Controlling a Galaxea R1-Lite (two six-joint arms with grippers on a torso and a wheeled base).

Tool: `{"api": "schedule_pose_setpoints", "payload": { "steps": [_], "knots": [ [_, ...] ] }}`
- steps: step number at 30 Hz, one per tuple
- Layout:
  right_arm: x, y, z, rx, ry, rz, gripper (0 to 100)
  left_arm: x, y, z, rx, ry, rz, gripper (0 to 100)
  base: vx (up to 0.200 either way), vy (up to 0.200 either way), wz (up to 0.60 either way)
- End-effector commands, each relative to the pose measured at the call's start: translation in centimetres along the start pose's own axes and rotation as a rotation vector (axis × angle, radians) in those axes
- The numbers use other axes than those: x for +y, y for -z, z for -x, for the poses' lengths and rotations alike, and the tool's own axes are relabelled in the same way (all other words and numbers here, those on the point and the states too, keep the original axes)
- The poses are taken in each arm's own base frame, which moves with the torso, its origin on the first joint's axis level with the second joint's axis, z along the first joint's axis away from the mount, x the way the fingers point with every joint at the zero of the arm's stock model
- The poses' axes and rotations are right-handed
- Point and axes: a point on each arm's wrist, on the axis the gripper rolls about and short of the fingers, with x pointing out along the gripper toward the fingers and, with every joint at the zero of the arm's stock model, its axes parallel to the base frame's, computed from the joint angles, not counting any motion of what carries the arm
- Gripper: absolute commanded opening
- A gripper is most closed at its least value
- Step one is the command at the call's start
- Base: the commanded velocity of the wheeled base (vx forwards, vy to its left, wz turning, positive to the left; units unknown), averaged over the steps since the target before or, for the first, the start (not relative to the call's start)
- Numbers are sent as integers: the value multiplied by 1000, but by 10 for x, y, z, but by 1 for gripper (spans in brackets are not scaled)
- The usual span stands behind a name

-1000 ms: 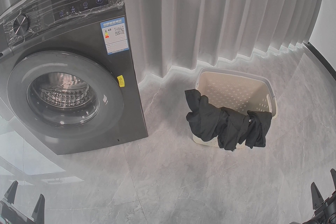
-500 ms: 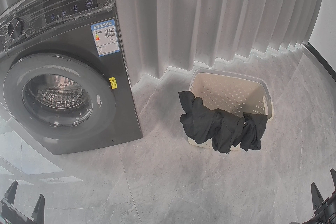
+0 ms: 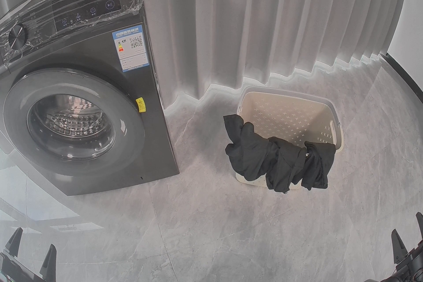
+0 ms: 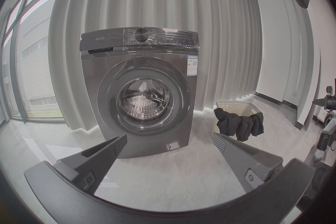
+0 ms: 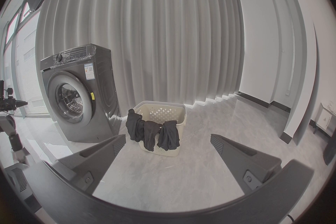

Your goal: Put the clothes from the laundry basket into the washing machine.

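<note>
Grey tiled floor [image 3: 246, 230], pale pleated curtain [image 3: 264, 9] behind. The laundry basket [image 3: 288, 92] stands on the floor before the curtain. Dark clothes [image 3: 273, 157] hang over the basket's near rim, their long axis along that rim. The washing machine [image 3: 147, 128] stands to the basket's left. The left pincer [image 3: 34, 239] and right pincer [image 3: 406, 225] sit well short of the basket, fingers apart, holding nothing. The right is judged nearer. The clothes hide the basket's near inner wall. The washer door is shut.

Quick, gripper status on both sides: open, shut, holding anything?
Left gripper: open, holding nothing.
Right gripper: open, holding nothing.
</note>
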Motion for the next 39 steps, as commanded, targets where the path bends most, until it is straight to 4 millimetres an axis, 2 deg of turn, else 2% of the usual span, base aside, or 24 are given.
{"api": "schedule_pose_setpoints", "payload": {
  "steps": [1, 13, 19, 27, 36, 39],
  "knots": [
    [0, 5, -1, 7, 0, 0, 100, 0, 5, 0, 3, 0, -1, 100, 0, 0, 0],
    [0, 5, -1, 7, 0, 0, 100, 0, 5, 0, 3, -1, 2, 100, 0, 0, 0],
    [0, 5, -1, 7, 0, 0, 100, 0, 5, 0, 3, 0, 0, 100, 0, -200, 0],
    [0, 5, -1, 7, 0, 2, 100, 0, 5, 0, 3, 0, 2, 100, 0, 0, 0],
    [0, 5, -1, 7, 1, 2, 100, 0, 5, 0, 3, 2, 0, 100, 0, 0, -600],
    [0, 5, -1, 7, 0, 2, 100, 0, 5, 0, 3, 0, 0, 100, 0, 0, 0]
  ]
}}
